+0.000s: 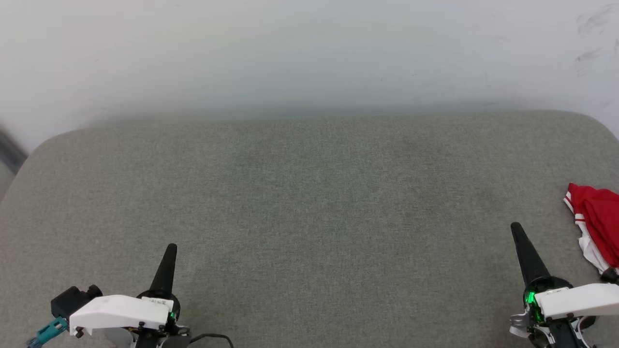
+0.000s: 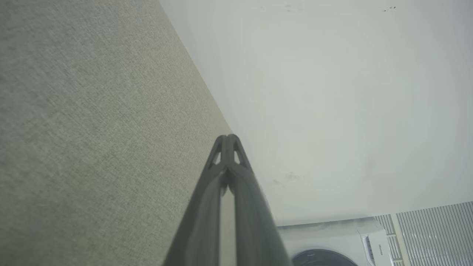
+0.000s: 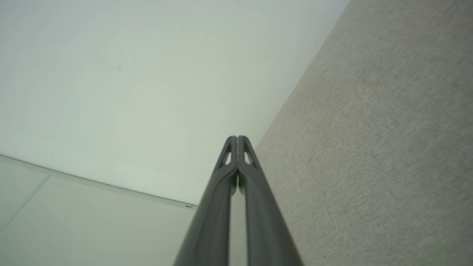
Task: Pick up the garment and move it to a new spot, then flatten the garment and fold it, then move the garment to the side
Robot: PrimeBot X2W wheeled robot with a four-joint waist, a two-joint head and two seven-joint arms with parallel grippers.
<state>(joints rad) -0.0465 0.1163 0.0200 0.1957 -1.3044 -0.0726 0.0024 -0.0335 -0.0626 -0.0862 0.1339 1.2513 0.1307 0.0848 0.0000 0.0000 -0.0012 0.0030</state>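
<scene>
At the far right edge of the head view, we find the garment (image 1: 597, 217), a thin red shirt with white sleeve fabric and red-and-white striped trim. It lies on the grey woven padded surface (image 1: 309, 217). Only part of it is inside the picture. That part looks bunched rather than flat, and its long axis runs from the far side towards the robot along the surface's right border.

The right gripper (image 1: 516, 227) stands just beside the garment but apart from it, with the garment lying to its right. The left gripper (image 1: 170, 247) is well apart from it, across the surface. We judge that any reach to the garment would fall to the right arm, which is the nearer of the 2.

Both wrist views show the long dark fingers pressed together at the tips, left gripper (image 2: 228, 137) and right gripper (image 3: 237, 137) alike. Both are clenched on nothing.

This layout fits 2 stages: a shirt heaped at the edge awaiting pick-up, or a shirt set aside after folding. The cropped view does not settle which.

The 1 receptacle on record is a white washing machine (image 2: 332, 244). Its contents cannot be told.
</scene>
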